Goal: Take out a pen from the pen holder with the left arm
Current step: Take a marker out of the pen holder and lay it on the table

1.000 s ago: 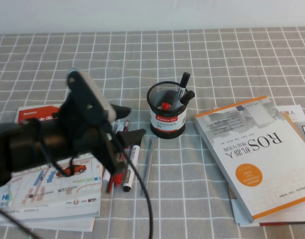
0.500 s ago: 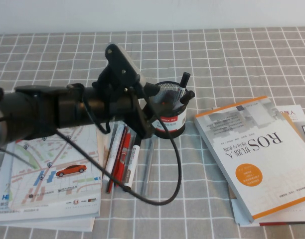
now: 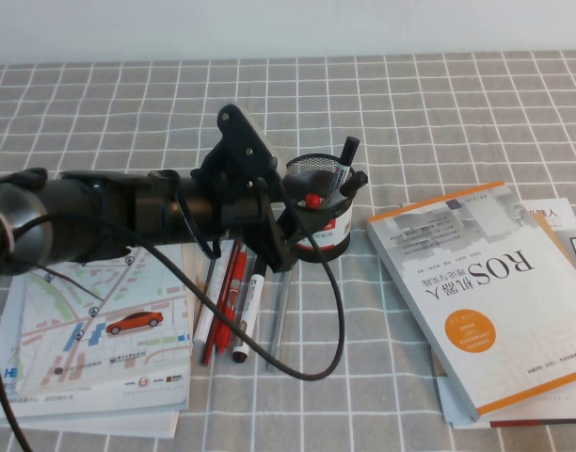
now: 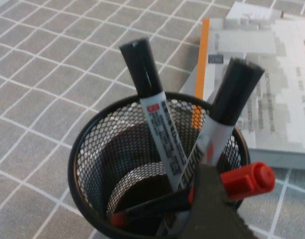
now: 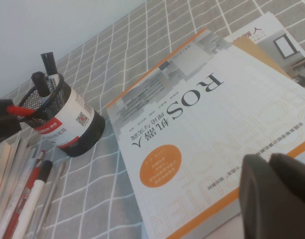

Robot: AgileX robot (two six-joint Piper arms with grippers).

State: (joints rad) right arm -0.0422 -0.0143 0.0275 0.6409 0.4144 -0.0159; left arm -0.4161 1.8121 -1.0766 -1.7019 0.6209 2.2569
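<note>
Left gripper [image 3: 293,221]: closed on the red-capped pen at the 9 o'clock rim of the holder, beside the red cap.
Black mesh pen holder [image 3: 318,231]: upright mid-surface, holding two black-capped markers [image 4: 152,114] and a red-capped pen [image 4: 249,180].
Right gripper [image 5: 274,194]: short of the near side of the orange-edged book [image 3: 476,282] at the holder's 3 o'clock; grip cannot be told.
Loose pens [image 3: 236,306]: at the holder's 7 o'clock.

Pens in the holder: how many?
3: two black-capped markers standing, one red-capped pen slanted in the closed left gripper; others may be hidden. Right gripper: short of the book's near side.
</note>
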